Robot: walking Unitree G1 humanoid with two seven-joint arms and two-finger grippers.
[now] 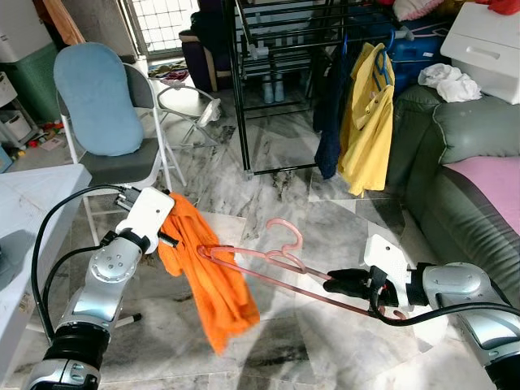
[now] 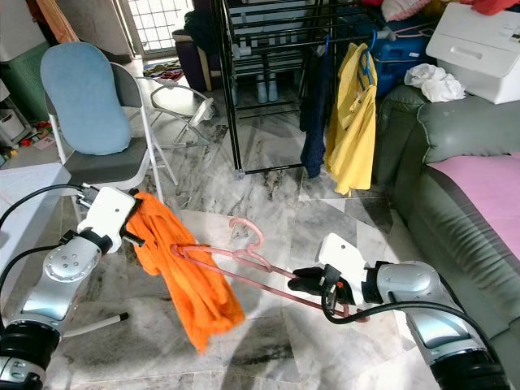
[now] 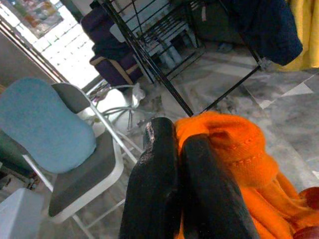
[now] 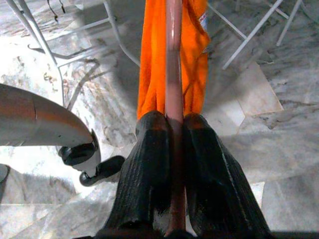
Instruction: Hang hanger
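The right gripper is clamped on the pink hanger; the left gripper pinches the orange shirt. The drying rack stands ahead, well apart.

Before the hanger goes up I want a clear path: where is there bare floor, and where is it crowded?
Bare marble floor lies between the folding chair, rack base and sofa. The rack rail is crowded near the yellow shirt and navy garment.
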